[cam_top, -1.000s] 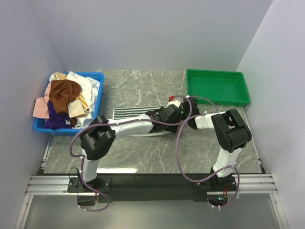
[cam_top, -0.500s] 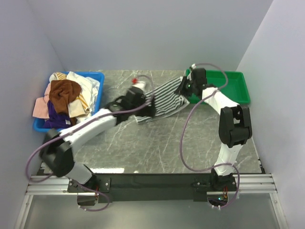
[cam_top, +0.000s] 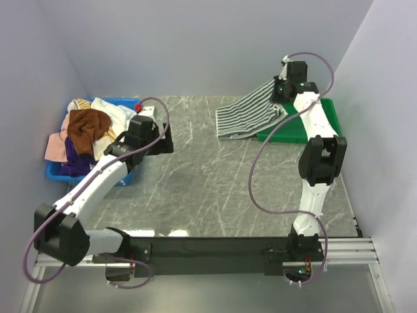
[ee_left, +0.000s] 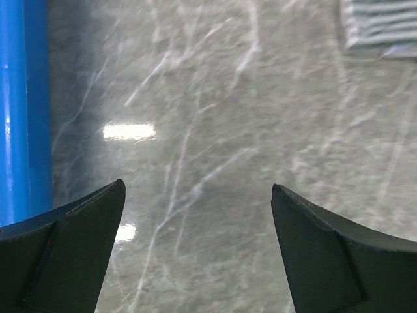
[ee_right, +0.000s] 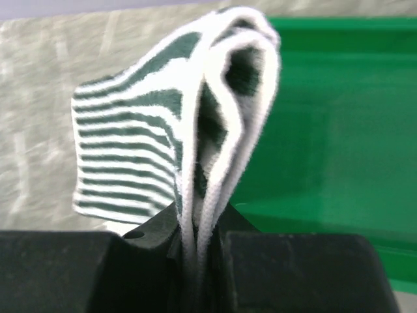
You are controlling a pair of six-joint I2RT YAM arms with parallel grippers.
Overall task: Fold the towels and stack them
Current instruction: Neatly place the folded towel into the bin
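A grey-white striped towel (cam_top: 247, 116) hangs folded from my right gripper (cam_top: 279, 93), which is shut on its top edge. It trails down to the table and over the left rim of the green tray (cam_top: 328, 111). In the right wrist view the towel (ee_right: 150, 124) rises doubled from the shut right gripper (ee_right: 195, 251), with the tray (ee_right: 339, 130) behind it. My left gripper (cam_top: 164, 139) is open with nothing in it, high over the marble beside the blue bin (cam_top: 133, 104). Its fingertips (ee_left: 111, 202) stand wide apart. The bin holds more towels: brown (cam_top: 88, 126), white (cam_top: 116, 114), purple (cam_top: 78, 163), pink (cam_top: 55, 147).
The blue bin's wall (ee_left: 23, 111) runs along the left of the left wrist view, and a corner of the striped towel (ee_left: 381, 26) shows at top right. White walls close in the table on three sides.
My left gripper has let go of the striped towel and swung left to the blue bin. My right arm has carried the towel up and to the far right, over the green tray's edge.
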